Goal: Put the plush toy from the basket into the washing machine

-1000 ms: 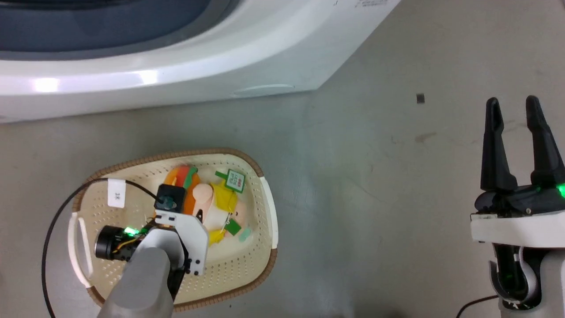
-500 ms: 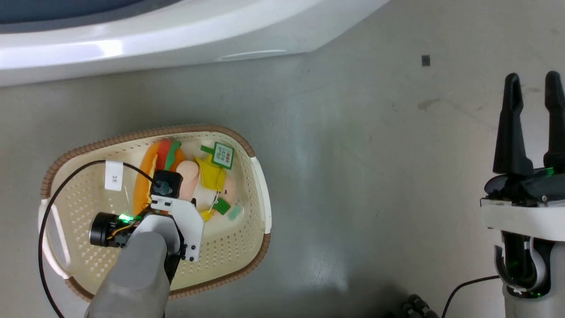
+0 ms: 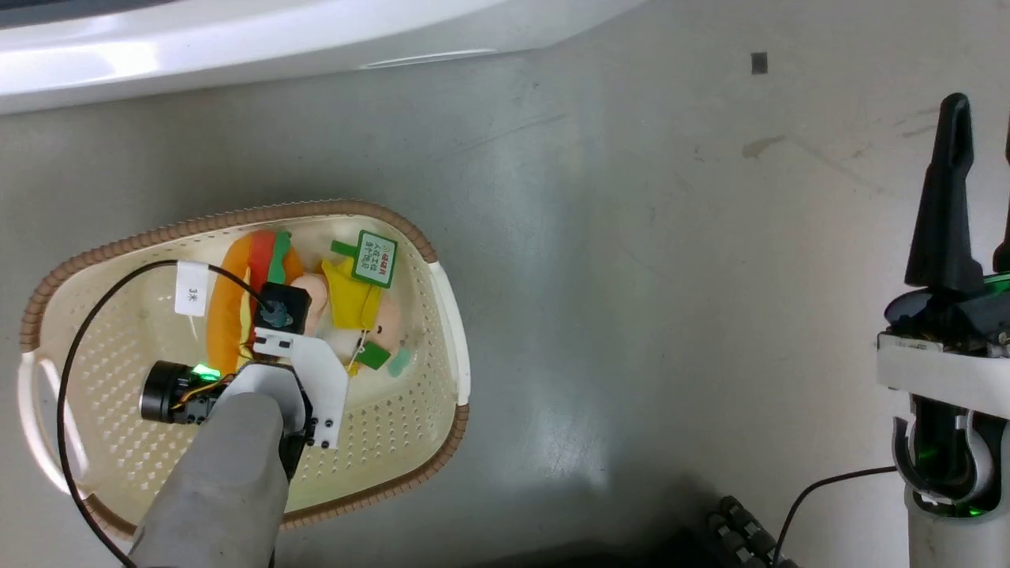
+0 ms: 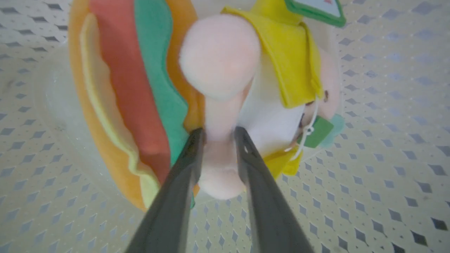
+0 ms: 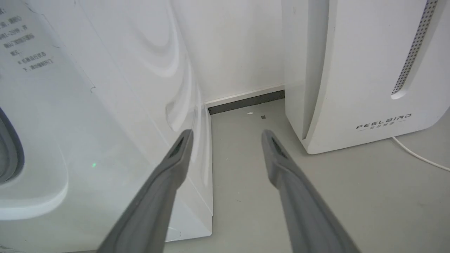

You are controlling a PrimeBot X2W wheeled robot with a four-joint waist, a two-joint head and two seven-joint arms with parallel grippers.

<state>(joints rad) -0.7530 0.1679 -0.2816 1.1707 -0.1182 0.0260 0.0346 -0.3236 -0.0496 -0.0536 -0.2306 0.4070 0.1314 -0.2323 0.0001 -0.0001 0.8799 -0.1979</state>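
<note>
The plush toy (image 3: 355,304) lies in the cream basket (image 3: 446,315), its striped burger part (image 4: 133,91) to the left and a green tag (image 3: 375,258) on top. My left arm (image 3: 237,442) reaches down into the basket. My left gripper (image 4: 218,131) is closing on the toy's pale pink limb (image 4: 219,59), just above the perforated basket bottom (image 4: 386,158). My right gripper (image 3: 984,110) hangs open and empty at the right edge over the floor, far from the basket. The washing machine (image 3: 237,47) runs along the top; its white side (image 5: 88,105) is beside my right gripper (image 5: 227,133).
A white "FEELBIRD" appliance (image 5: 351,70) stands right of the washing machine, with a strip of grey floor (image 5: 246,168) between them and a white cord (image 5: 418,156) beside it. A black cable (image 3: 71,394) loops over the basket. A dark ribbed object (image 3: 742,536) sits at the bottom.
The whole head picture has shifted, so the camera moved. My left gripper stays at the toy in the basket, and more of the burger part shows now. The right gripper stays open.
</note>
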